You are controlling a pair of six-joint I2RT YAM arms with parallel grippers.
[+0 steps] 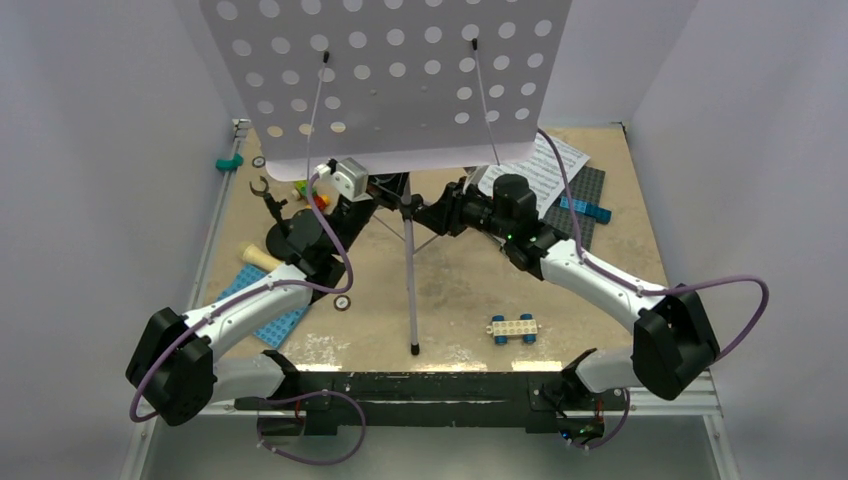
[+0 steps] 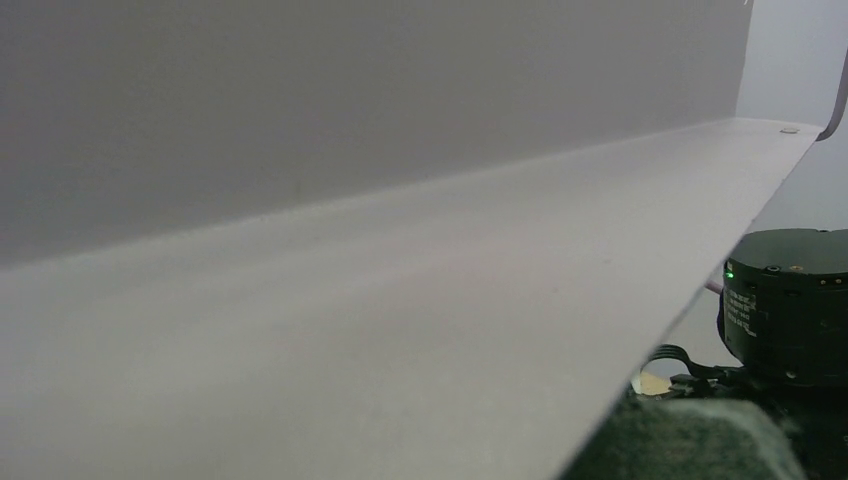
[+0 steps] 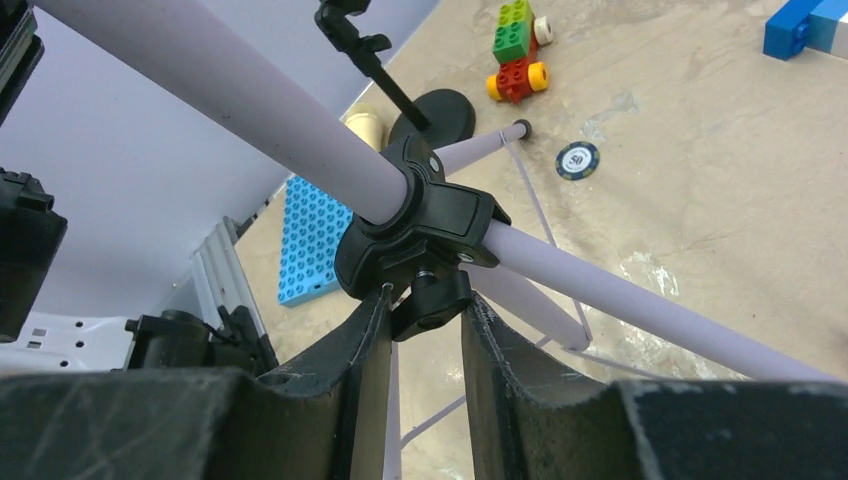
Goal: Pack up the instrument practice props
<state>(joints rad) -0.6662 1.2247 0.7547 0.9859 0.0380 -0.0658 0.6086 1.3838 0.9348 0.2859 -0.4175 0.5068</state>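
Observation:
The lilac perforated music stand (image 1: 400,80) stands upright on its thin tripod at the table's middle. In the right wrist view my right gripper (image 3: 425,300) is closed on the black knob (image 3: 432,305) of the black clamp collar (image 3: 420,225) on the lilac pole. My left gripper (image 1: 350,182) reaches under the desk's lower edge. Its fingers are hidden, and the lilac shelf (image 2: 400,330) fills the left wrist view. White sheet-music pages (image 1: 545,170) lie at the back right. The cream microphone (image 1: 262,258) lies beside the black round-base mic stand (image 1: 290,237).
A blue studded baseplate (image 1: 265,312) lies front left and a grey one (image 1: 590,205) lies under the pages. Coloured bricks (image 3: 515,50) sit near the mic stand, with a poker chip (image 3: 577,159) close by. A small white wheeled brick (image 1: 513,327) rests near the front.

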